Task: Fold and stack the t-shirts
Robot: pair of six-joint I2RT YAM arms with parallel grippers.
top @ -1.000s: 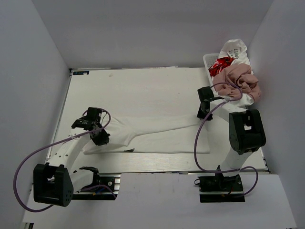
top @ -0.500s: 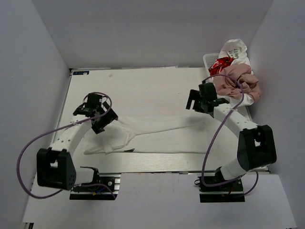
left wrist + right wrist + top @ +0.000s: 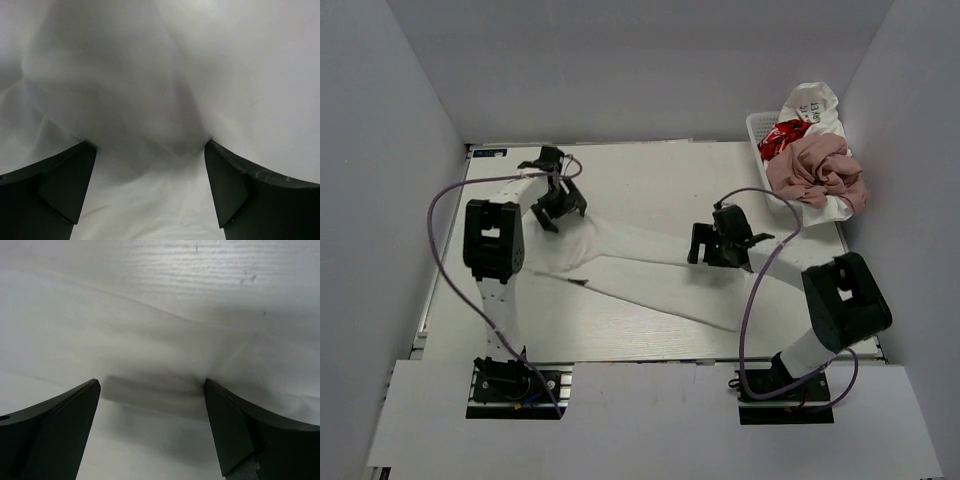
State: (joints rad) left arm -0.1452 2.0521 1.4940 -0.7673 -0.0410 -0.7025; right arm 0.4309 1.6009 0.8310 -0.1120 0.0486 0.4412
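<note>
Pink t-shirt (image 3: 817, 170), red-print t-shirt (image 3: 781, 138) and lettered t-shirt (image 3: 812, 103) heap the lattice basket (image 3: 756, 127); left end effector (image 3: 563, 211) and right end effector (image 3: 717, 257) gape wide over a white t-shirt (image 3: 640, 268).

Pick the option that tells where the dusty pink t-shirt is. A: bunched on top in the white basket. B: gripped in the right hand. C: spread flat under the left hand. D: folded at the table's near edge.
A: the dusty pink t-shirt lies bunched on top in the white basket at the far right, and the left hand and right hand both stand open, holding nothing.
</note>
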